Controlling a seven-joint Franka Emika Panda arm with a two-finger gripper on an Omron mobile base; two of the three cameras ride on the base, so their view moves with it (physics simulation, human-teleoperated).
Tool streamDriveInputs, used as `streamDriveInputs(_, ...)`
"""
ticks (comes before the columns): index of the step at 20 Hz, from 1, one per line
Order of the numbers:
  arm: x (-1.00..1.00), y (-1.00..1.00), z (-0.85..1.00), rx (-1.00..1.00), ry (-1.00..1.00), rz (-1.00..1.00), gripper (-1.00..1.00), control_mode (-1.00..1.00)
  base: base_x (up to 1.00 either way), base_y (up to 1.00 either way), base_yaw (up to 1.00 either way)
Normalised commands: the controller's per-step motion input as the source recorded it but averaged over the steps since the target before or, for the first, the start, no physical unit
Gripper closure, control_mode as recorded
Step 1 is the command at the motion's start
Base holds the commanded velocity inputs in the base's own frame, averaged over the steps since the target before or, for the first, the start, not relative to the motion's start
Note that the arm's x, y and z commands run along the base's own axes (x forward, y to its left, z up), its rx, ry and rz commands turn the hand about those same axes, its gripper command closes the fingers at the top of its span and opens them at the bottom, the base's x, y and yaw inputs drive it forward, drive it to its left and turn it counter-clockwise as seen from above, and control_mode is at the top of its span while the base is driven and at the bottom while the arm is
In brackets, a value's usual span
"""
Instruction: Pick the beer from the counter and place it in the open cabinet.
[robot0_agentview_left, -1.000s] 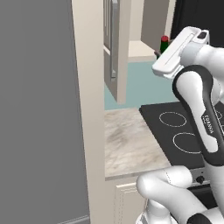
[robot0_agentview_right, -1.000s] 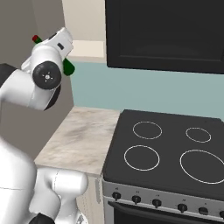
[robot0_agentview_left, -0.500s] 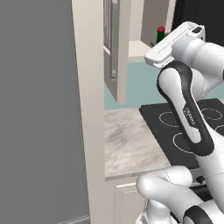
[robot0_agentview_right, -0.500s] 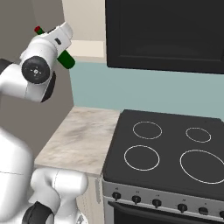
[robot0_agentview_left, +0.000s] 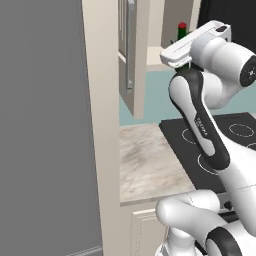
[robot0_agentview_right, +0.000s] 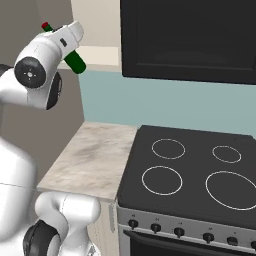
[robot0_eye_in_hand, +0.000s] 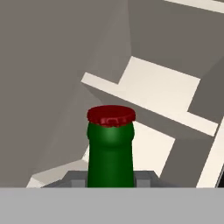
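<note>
Change since earlier frame: compared with one second ago, the gripper (robot0_agentview_right: 59, 42) and the beer (robot0_agentview_right: 74, 60) sit higher in the right base view, closer to the open cabinet (robot0_agentview_left: 131, 55); in the left base view the hand has shifted left toward the cabinet opening.
Gripper state: fingers clamped together on the beer.
Beer position relative to gripper: the bottle passes through the hand; in the right base view its red cap (robot0_agentview_right: 45, 25) projects at the upper left of the hand and its dark green body projects at the lower right, so the bottle is tilted.
Beer location: in the air at the upper left of the right base view, well above the counter (robot0_agentview_right: 92, 160) and off it.
Left base view: red cap (robot0_agentview_left: 182, 25) and a short length of green neck show above the white hand near the top centre of the frame; the bottle body is hidden behind the hand. Panelled cabinet door with silver bar handle (robot0_agentview_left: 130, 47) stands open at upper centre.
Right base view: shows the bottle body, hidden in the left base view; also shows the black stovetop (robot0_agentview_right: 192, 172) at lower right.
Hand view: bottle neck (robot0_eye_in_hand: 110, 157) and cap at lower centre, with pale cabinet shelf (robot0_eye_in_hand: 162, 89) beyond; finger contact is hidden at the bottom edge.
</note>
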Motion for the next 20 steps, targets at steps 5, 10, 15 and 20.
streamDriveInputs(5,0.13,0.00,0.00,0.08,0.00,-0.06,1.00,-1.00,0.00,0.00,0.00)
streamDriveInputs(10,0.00,0.00,0.00,0.09,0.00,-0.05,1.00,-1.00,0.00,0.00,0.00)
streamDriveInputs(15,0.00,0.00,0.00,0.08,0.00,-0.03,1.00,-1.00,0.00,0.00,0.00)
streamDriveInputs(20,0.00,0.00,0.00,0.07,0.00,-0.03,1.00,-1.00,0.00,0.00,0.00)
